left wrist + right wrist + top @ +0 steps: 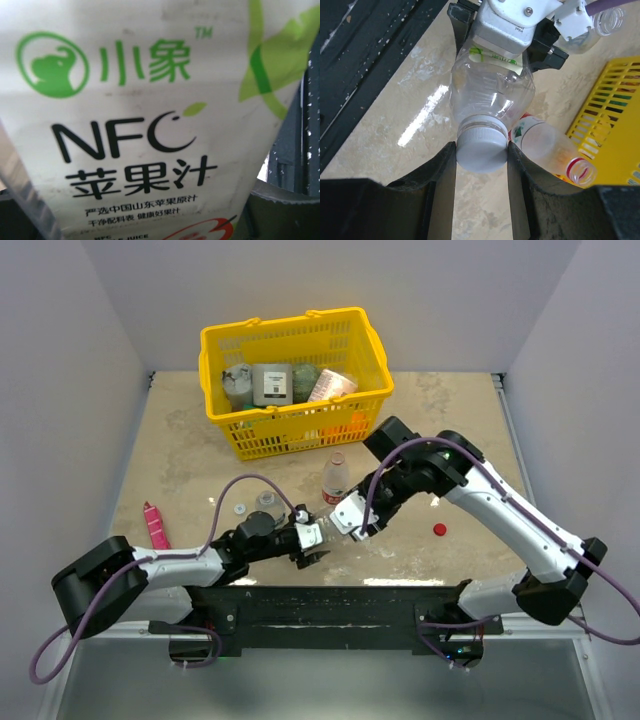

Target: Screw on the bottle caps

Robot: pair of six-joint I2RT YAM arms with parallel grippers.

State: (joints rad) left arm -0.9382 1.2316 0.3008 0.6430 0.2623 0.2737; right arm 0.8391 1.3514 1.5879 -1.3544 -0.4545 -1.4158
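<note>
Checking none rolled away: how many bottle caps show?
3. A white cap on the held bottle, between the right jaws; a second white cap beside the left arm; a red cap beside the right arm.

Yellow basket (pixel 270 435) of goods (pixel 272 385) at back, pink tube (pixel 155 524) at left

beige table (pixel 180 460) — yellow basket (pixel 295 380), pink tube (pixel 155 523), red cap (pixel 439 530), slim bottle (pixel 336 478), perhaps a white cap (pixel 240 508)
</note>
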